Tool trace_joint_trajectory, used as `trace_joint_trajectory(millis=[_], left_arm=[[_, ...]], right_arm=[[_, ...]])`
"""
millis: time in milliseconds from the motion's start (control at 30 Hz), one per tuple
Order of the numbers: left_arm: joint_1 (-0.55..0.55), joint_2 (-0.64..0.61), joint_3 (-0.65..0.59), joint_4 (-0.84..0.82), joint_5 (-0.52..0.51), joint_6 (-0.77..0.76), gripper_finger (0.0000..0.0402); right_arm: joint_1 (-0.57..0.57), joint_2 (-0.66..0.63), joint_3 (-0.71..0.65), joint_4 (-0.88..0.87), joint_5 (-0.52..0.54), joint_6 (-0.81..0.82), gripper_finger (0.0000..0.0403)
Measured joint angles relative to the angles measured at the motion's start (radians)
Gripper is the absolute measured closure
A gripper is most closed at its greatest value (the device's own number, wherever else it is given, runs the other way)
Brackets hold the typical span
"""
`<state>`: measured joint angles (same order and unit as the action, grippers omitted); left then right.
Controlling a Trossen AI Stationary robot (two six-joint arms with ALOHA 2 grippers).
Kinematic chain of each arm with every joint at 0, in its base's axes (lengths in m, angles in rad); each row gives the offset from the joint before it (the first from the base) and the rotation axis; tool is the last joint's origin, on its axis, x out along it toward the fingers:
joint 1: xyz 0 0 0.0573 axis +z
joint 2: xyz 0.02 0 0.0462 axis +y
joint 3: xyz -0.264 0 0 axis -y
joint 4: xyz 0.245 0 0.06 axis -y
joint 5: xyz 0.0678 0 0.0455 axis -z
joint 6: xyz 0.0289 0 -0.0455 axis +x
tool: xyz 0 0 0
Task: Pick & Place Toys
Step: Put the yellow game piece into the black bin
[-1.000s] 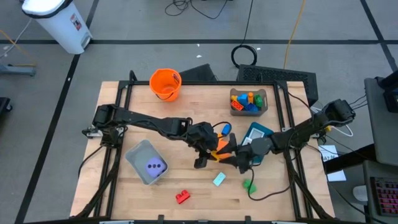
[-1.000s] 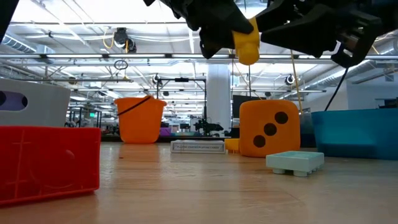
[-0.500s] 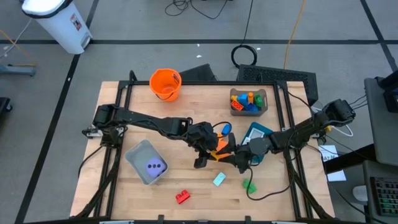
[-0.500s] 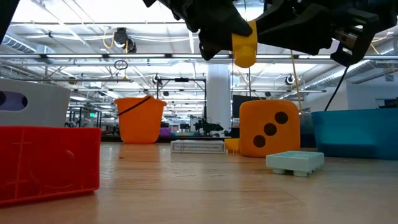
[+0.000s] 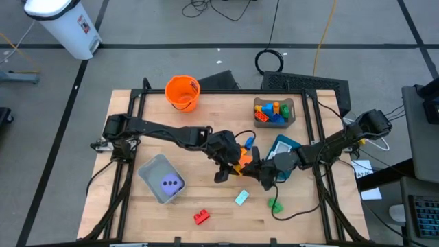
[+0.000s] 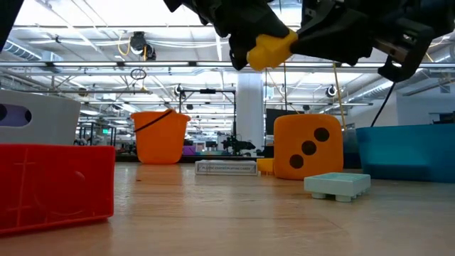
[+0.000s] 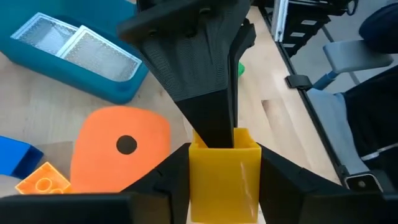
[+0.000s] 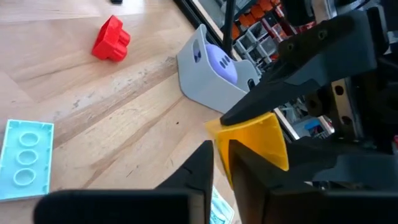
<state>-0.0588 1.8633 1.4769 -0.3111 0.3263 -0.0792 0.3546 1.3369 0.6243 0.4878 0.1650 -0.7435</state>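
We are seeing the left pincer (image 7: 222, 186) closing narrowly on a yellow block (image 7: 224, 177), its two dark fingers (image 7: 168, 180) pressing the block's sides above the middle of the worktop (image 5: 137, 206). The right pincer (image 8: 221, 165) is meeting it there, with one thin finger (image 7: 214, 93) reaching down into the block's open top; its fingers are standing only narrowly apart, and we think they are nipping the block's wall, though the wrist view is too crowded to be certain. In the low view the yellow block (image 6: 269, 50) is hanging tilted, well clear of the wood, between both arms.

Directly beneath, an orange die (image 6: 307, 146) with black dots is sitting on the worktop, with a small orange brick (image 7: 42, 182) and a blue block (image 7: 13, 155) just beside it. A pale teal plate (image 5: 241, 197) is lying nearer the front edge, a green piece (image 5: 274, 204) to its right and a red block (image 5: 201, 217) to its left. The grey bin (image 5: 159, 180) at the left is holding a purple die (image 5: 171, 183). A teal bin (image 5: 282, 147) is sitting behind the right arm, a second grey bin (image 5: 274, 112) full of coloured blocks is standing at the back right, and an orange bucket (image 5: 182, 92) at the back left.

Beyond the worktop, a white container (image 5: 63, 26) is standing on the grey floor, and cables are trailing behind.
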Motion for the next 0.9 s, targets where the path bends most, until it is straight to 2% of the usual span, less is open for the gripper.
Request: trace_joint_trajectory(millis=[200, 667, 900], left_arm=[[0.013, 0.000, 0.000, 0.007, 0.039, -0.004, 0.0251], [0.044, -0.005, 0.001, 0.106, 0.038, 0.016, 0.0188], [0.067, -0.050, 0.002, 0.076, 0.032, 0.088, 0.0175]], right_arm=[[0.001, 0.000, 0.000, 0.006, 0.039, -0.038, 0.0397], [0.001, 0.000, 0.000, 0.028, 0.053, -0.033, 0.0402], [0.001, -0.009, 0.000, -0.022, 0.240, -0.067, 0.0402]])
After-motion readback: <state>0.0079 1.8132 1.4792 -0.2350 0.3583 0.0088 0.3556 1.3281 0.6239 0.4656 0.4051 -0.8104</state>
